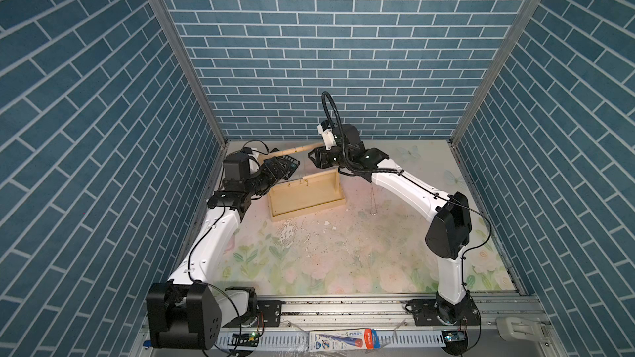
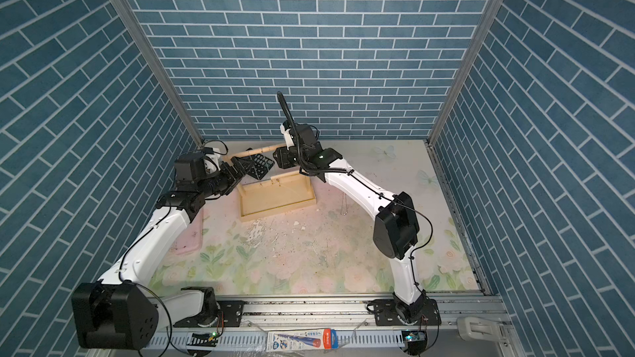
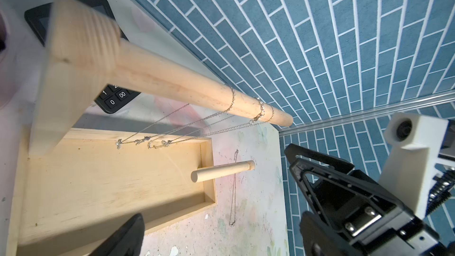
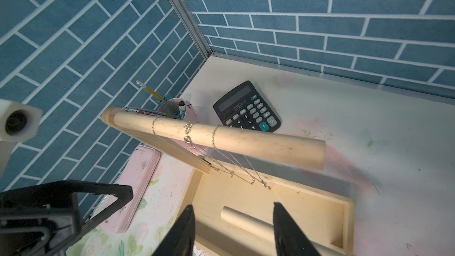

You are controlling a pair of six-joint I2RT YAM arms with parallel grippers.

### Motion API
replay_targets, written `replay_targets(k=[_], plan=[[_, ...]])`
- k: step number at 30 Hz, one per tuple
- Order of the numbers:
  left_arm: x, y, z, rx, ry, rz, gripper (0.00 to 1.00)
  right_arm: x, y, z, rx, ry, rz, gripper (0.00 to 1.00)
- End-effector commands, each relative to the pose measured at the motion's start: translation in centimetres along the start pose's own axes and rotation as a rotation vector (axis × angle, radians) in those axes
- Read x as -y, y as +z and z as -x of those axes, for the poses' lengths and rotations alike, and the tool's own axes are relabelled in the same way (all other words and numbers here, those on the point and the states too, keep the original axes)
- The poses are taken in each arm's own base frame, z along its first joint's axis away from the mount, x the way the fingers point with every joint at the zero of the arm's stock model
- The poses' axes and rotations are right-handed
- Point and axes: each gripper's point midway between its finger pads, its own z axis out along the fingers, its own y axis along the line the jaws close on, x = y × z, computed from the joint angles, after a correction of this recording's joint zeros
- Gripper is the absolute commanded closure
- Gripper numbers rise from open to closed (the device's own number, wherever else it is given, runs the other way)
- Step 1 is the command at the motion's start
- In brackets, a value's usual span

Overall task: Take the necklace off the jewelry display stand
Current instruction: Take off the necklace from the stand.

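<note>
While left pincer gapes wide, right pincer part-open near upper dowel.

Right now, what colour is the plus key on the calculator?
Teal; the plus key shows best in the right wrist view.

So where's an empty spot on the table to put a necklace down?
The wide flowery table in front of the jewelry display stand is bare, and so is the far corner beyond the loose necklace. It's crowded in the other far corner: calculator, pencil cup and pink case sit close by the stand.
</note>
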Motion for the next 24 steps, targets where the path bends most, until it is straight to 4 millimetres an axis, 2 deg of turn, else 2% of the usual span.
replay_targets(k=[1,7,13,20,24], plan=[[0.8,0.2,0.4,0.012,0.006,-0.066,0.01,-0.6,0.9,1.2,0.069,-0.022,0.007,0.53],[0.8,0.4,0.3,0.002,-0.002,-0.106,0.00,-0.9,2.5,0.9,0.095,-0.028,0.007,0.58],[-1.5,0.7,0.1,0.022,-0.103,-0.110,0.01,-0.5,3.4,0.9,0.106,-0.025,-0.009,0.65],[-1.4,1.1,0.0,-0.003,-0.128,-0.132,0.01,-0.7,4.3,0.3,0.092,-0.020,0.010,0.68],[-1.4,1.2,0.0,-0.003,-0.133,-0.136,0.01,-0.7,4.8,0.2,0.090,-0.016,0.014,0.73]])
